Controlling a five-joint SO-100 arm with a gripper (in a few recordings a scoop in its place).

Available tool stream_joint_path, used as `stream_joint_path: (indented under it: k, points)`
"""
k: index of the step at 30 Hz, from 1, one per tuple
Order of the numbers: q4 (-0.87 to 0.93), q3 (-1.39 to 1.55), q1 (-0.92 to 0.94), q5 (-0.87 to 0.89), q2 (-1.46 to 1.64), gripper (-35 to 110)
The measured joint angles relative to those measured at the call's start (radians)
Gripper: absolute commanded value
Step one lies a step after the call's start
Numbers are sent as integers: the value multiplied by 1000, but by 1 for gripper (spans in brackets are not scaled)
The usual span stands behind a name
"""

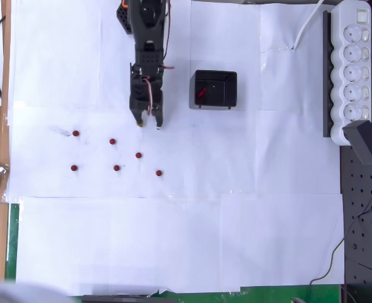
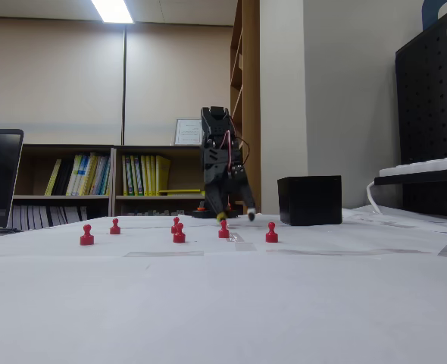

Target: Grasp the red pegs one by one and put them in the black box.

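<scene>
From above, your gripper hangs with its jaws parted and nothing between them, left of the black box. One red peg lies inside the box. Six more pegs stand loose on the white paper below the gripper; the closest sits just under the fingertips, with another near it on the left.

From the low side camera, the pegs stand upright, small and wider at the base than at the head, and the open gripper hovers behind them. They could still tip if a finger clips one on your descent, and a toppled peg could roll into its neighbours.
</scene>
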Motion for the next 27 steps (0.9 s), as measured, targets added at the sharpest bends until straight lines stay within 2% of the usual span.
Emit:
stream_joint_path:
  k: [19,27]
  points:
    - [-353,146,28,120,304,15]
    - [-391,198,43,127,364,15]
